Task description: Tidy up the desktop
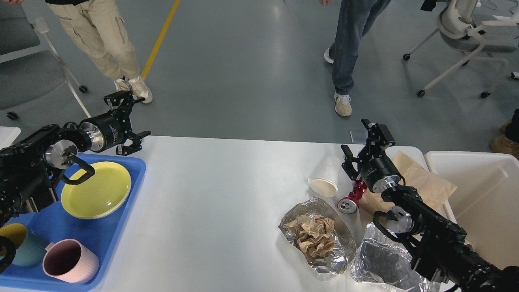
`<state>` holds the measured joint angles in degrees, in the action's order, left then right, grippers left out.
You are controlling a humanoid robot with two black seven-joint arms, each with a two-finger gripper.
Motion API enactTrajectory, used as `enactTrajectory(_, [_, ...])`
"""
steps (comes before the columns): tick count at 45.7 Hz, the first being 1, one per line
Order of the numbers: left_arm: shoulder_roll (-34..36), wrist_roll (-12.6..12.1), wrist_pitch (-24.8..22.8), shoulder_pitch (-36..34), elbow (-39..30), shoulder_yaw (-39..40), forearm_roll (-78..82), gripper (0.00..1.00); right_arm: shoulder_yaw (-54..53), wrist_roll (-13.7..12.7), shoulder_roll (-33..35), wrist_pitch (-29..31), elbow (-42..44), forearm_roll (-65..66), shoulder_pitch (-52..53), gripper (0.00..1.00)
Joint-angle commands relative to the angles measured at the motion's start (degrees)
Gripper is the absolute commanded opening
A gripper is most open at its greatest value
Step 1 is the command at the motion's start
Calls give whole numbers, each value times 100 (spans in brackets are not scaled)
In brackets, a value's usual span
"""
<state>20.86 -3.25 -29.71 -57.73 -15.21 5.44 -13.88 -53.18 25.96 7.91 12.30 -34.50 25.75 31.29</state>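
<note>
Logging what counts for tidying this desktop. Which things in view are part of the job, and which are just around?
Job:
desktop
paper cup
red can
foil with crumpled paper
empty foil
brown bag
white bin
blue tray

Just around:
office chair
people's legs

Desktop (227, 190): blue tray (48, 221) at 9 o'clock holds a yellow plate (97, 190) and two mugs. Left gripper (136, 119) spread wide above the tray's far corner. Right gripper (359, 140), fingers apart, at 3 o'clock over a paper cup (324, 180) and red can (350, 200).
</note>
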Motion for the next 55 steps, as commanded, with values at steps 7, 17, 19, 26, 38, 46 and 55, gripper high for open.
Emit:
enactTrajectory(7, [-12, 0, 9, 473, 194, 440, -1, 96, 0, -4, 0, 0, 5, 0, 0, 100])
enactTrajectory(17, [-170, 0, 9, 482, 387, 642, -1, 96, 0, 5, 0, 0, 5, 0, 0, 100])
enactTrajectory(19, [-222, 0, 9, 482, 431, 669, -1, 96, 0, -4, 0, 0, 5, 0, 0, 100])
enactTrajectory(26, [-319, 17, -263, 605, 510, 739, 8, 96, 0, -4, 0, 0, 5, 0, 0, 100])
enactTrajectory(38, [-319, 18, -553, 719, 537, 1064, -1, 96, 0, 5, 0, 0, 5, 0, 0, 100])
enactTrajectory(46, [-337, 114, -553, 798, 537, 1161, 8, 96, 0, 5, 0, 0, -4, 0, 0, 100])
enactTrajectory(55, [-346, 123, -527, 798, 537, 1179, 70, 96, 0, -4, 0, 0, 5, 0, 0, 100])
